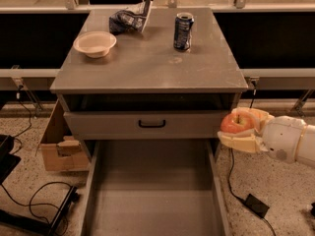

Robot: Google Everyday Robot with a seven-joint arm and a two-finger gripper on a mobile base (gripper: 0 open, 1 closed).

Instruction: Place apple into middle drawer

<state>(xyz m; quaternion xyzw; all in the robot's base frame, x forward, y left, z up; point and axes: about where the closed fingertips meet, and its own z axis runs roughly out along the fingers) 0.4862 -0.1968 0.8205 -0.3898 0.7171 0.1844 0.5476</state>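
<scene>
Reaching in from the right edge of the view, the white rounded arm's cream-coloured gripper is seen just beside the right front corner of the grey metal table, level with the grey drawer front bearing a small black handle. The small round red-orange apple is pinched between the jaws, one of which lies behind it and the other in front of it. The apple is held in the air, close to the right end of that drawer front and slightly outside the right side wall of the wide, shallow grey metal middle drawer, which is pulled fully out below; nothing is seen on the drawer's flat floor. On the table top, a pale shallow bowl is set at the left, a crumpled dark snack bag lies at the back, and a dark upright soda can stands at the back right, all well apart from the apple. A brown cardboard box is placed on the speckled floor to the left of the table, and black cables are trailed near it.
</scene>
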